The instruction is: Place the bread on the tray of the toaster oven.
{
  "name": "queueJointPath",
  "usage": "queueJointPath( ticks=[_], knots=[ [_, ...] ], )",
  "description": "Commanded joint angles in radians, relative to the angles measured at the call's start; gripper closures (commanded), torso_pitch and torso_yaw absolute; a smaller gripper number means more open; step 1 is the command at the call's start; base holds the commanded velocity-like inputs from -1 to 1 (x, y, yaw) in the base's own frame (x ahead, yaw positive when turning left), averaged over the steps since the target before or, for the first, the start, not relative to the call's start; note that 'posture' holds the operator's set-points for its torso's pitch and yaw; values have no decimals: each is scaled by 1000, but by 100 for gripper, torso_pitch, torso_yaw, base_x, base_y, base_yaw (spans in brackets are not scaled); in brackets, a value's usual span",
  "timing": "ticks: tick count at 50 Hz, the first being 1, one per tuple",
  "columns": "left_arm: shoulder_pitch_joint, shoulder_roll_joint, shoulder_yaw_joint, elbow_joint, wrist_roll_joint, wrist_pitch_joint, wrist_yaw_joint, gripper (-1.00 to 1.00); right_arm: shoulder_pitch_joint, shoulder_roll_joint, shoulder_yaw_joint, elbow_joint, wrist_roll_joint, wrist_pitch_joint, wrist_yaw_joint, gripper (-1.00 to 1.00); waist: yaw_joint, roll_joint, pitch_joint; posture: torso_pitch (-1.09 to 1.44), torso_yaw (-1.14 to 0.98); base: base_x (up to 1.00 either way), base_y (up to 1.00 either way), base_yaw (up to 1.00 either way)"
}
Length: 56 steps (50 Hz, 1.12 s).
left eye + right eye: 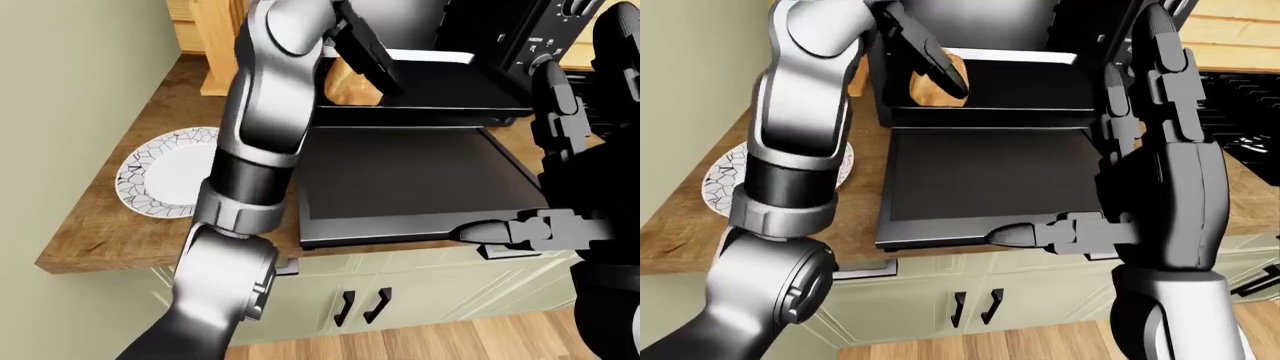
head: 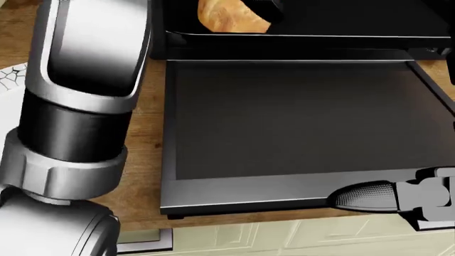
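Observation:
The golden bread (image 2: 226,18) sits at the left end of the dark tray (image 1: 450,79) inside the toaster oven (image 1: 540,37). My left hand (image 1: 368,56) reaches in from above, its black fingers (image 1: 932,60) lying along the loaf and closed against it. Whether the loaf's underside rests on the tray is hidden. The oven door (image 2: 284,122) lies folded down flat over the counter. My right hand (image 1: 1110,150) stands open at the door's right side, fingers spread upward, thumb (image 2: 362,196) by the door's near edge.
A white cracked-pattern plate (image 1: 165,176) lies on the wooden counter (image 1: 110,232) left of the door. A wooden block (image 1: 215,45) stands behind my left arm. A black stove (image 1: 1245,97) is to the right, and cream cabinet doors (image 1: 400,296) run below the counter.

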Motion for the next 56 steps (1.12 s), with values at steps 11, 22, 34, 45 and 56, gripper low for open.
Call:
queueJointPath(
  ticks=[11, 22, 34, 45, 56],
  knots=[
    [87, 49, 13, -346, 38, 194, -45, -100, -27, 3, 9, -11, -38, -11, 0, -100, 0, 8, -19, 0, 0, 0, 0, 0],
    [277, 131, 59, -680, 102, 375, -79, -100, -30, 21, 18, -11, -76, 16, 8, -100, -6, 15, -21, 0, 0, 0, 0, 0],
    [436, 284, 152, -1029, 124, 582, -104, -100, -58, 12, 19, -11, -54, 38, -18, -100, -7, 31, -17, 0, 0, 0, 0, 0],
    [649, 359, 211, -1185, 95, 642, -112, -100, -105, -26, -12, -11, 16, 67, -53, -100, -3, 36, -20, 0, 0, 0, 0, 0],
    [734, 393, 246, -1254, 86, 665, -127, -100, -80, -41, -5, -11, 11, 38, -59, -100, 0, 40, -19, 0, 0, 0, 0, 0]
  ],
)
